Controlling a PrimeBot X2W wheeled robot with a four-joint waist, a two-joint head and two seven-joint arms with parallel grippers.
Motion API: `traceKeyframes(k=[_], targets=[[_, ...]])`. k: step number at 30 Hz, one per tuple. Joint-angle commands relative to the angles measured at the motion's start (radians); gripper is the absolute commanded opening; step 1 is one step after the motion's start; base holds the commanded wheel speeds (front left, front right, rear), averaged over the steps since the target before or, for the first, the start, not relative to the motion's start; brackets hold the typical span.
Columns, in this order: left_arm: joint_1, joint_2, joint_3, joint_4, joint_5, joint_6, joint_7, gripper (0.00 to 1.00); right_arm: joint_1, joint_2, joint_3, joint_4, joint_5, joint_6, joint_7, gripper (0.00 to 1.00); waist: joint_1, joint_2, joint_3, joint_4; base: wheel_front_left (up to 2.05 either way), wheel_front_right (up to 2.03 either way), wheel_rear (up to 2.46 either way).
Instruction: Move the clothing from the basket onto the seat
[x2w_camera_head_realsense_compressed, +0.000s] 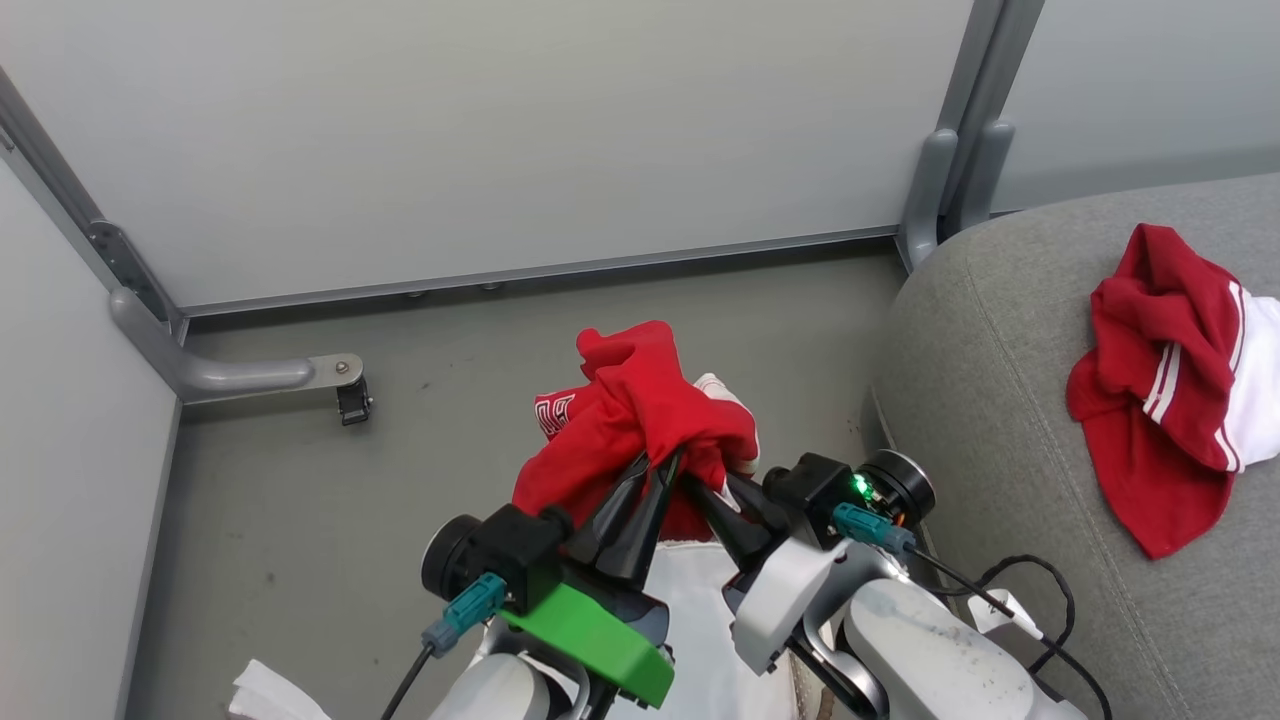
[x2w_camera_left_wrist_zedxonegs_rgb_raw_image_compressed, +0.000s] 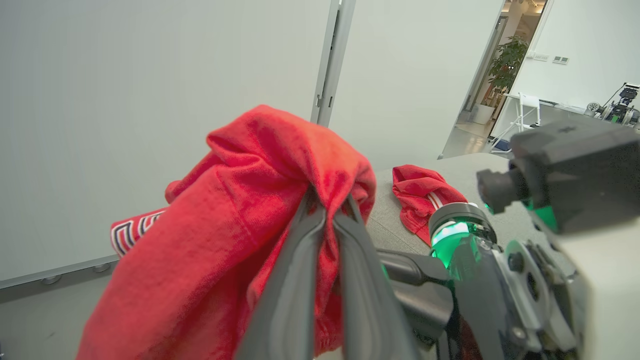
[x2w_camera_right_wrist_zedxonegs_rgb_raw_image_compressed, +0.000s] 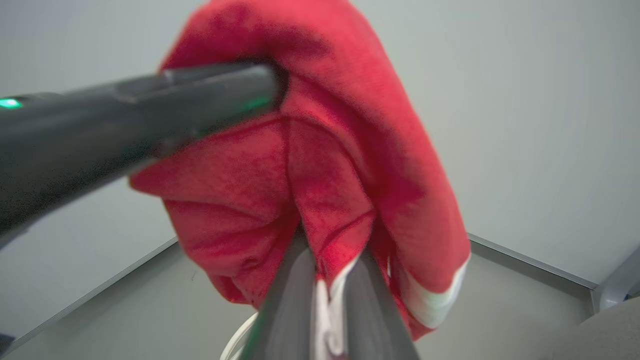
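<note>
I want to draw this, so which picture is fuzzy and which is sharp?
The right wrist view is fuzziest: the red shirt and the dark finger across it look soft. In the left wrist view the shirt's weave is crisp, though the fingers near the bottom blur. The head view is sharp, with even light.

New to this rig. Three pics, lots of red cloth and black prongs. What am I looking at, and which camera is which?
It is a two-armed robot; each arm ends in a gripper with two long dark fingers. The wide picture comes from its head camera, looking down. The other two come from cameras on its wrists, looking along each gripper's own fingers.

In the head picture the left gripper and the right gripper are both shut on one bunched red garment, holding it up above the grey floor. The wrist pictures show that same garment close up, pinched between the fingers.

On the right is a big grey seat, with a second red and white garment already lying on it. The white surface below the grippers may be the laundry basket; little of it shows.
</note>
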Motion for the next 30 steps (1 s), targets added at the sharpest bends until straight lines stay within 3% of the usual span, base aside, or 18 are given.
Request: traceKeyframes(k=[1,3,4,6,12,23,30], targets=[[-0.015,0.002,0.006,0.004,0.002,-0.003,-0.004,0.0,0.019,-0.001,-0.01,-0.014,0.006,-0.001,-0.002,0.0,0.0001,0.0,0.002,-0.006,0.0,0.0,0.0],[-0.012,0.002,0.014,0.011,0.011,-0.003,-0.004,0.0,0.032,-0.004,-0.024,-0.03,0.002,-0.001,-0.002,0.0,0.0001,0.0,0.004,-0.019,0.0,0.0,0.0],[-0.01,0.002,0.02,0.012,0.013,-0.003,-0.004,0.24,0.037,-0.005,-0.031,-0.037,0.0,-0.001,-0.002,0.0,0.0001,0.0,0.006,-0.027,0.0,0.0,0.0],[-0.006,0.002,0.032,0.016,0.013,-0.003,-0.004,1.0,0.048,-0.007,-0.047,-0.056,-0.005,-0.001,-0.002,0.0,0.0001,0.0,0.008,-0.05,0.0,0.0,0.0],[-0.001,0.002,0.069,0.024,0.034,-0.003,-0.003,1.0,0.087,-0.015,-0.091,-0.109,-0.017,-0.001,-0.002,0.0,0.0001,0.0,0.018,-0.167,0.0,0.0,0.0],[-0.014,0.003,0.107,0.039,0.048,-0.003,-0.003,1.0,0.143,-0.035,-0.154,-0.18,-0.019,-0.001,-0.002,0.0,0.0001,0.0,0.058,-0.45,0.0,0.0,0.0],[-0.031,0.003,0.102,0.058,0.051,-0.003,-0.003,1.0,0.156,-0.043,-0.189,-0.204,-0.021,-0.001,-0.002,0.0,0.0001,0.0,0.091,-0.56,0.0,0.0,0.0]])
